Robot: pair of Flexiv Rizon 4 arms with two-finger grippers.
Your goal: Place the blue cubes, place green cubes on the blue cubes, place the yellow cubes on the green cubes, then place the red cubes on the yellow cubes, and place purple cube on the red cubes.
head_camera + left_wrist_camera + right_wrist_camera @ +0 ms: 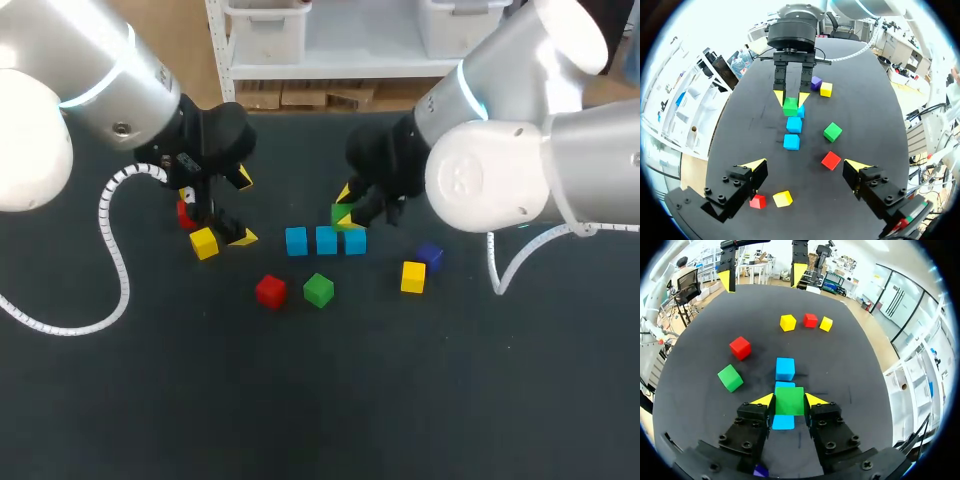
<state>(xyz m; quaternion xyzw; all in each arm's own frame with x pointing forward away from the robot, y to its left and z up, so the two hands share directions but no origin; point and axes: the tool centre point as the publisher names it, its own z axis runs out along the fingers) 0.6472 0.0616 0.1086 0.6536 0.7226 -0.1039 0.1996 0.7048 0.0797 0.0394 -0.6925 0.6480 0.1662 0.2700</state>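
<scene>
Three blue cubes (326, 241) lie in a row at the table's middle. My right gripper (345, 208) is shut on a green cube (343, 215), also the green cube (789, 400) between its yellow tips, held over the row's right end; whether it touches the blue cubes (785, 368) I cannot tell. A second green cube (318, 290) and a red cube (270, 291) lie in front of the row. A yellow cube (413, 276) and the purple cube (430, 256) sit to the right. My left gripper (243, 208) hangs open beside a yellow cube (204, 243) and a red cube (186, 213).
In the right wrist view another yellow cube (826, 323) lies beside the red cube (810, 320) near the left gripper (763, 276). A white cable (112, 250) loops above the table at the left. The front half of the black table (330, 400) is bare.
</scene>
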